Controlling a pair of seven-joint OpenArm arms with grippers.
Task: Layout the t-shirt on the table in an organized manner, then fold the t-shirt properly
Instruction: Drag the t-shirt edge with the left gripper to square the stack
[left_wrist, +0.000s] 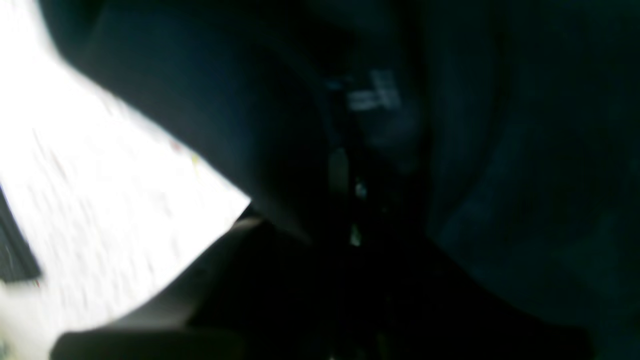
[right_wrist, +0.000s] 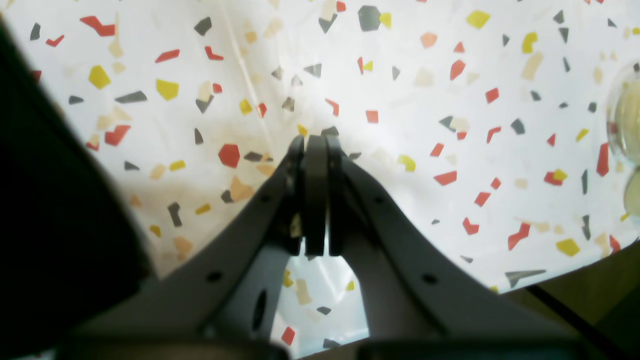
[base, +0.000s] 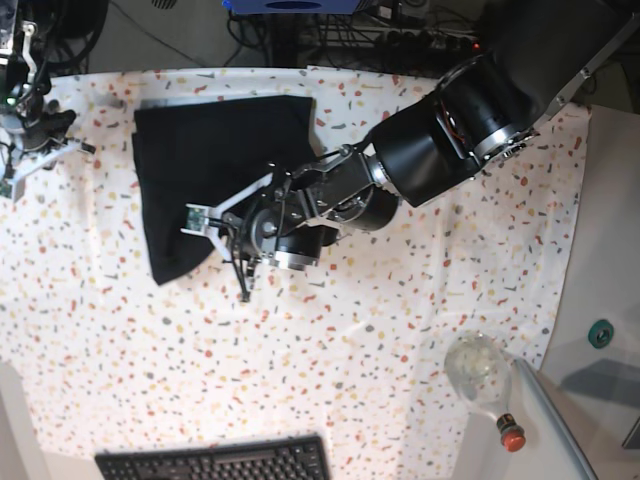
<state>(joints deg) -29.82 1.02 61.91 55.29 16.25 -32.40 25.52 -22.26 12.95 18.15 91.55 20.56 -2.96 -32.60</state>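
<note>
The black t-shirt (base: 215, 165) lies as a rough rectangle at the back left of the speckled table (base: 400, 330). My left arm reaches in from the back right, and my left gripper (base: 244, 288) points down at the shirt's front right edge. In the blurred left wrist view the t-shirt (left_wrist: 450, 175) fills most of the frame, with a pale mark (left_wrist: 372, 95) on it. The dark fingers (left_wrist: 200, 280) are closed together with cloth at their tips. My right gripper (right_wrist: 316, 142) hangs shut over bare table (right_wrist: 425, 100), holding nothing. It is parked at the far left (base: 40, 140).
A black keyboard (base: 215, 462) lies at the front edge. A clear bottle (base: 480, 372) with a red cap lies at the front right, beside a grey surface (base: 600, 400). Cables and equipment sit behind the table's back edge.
</note>
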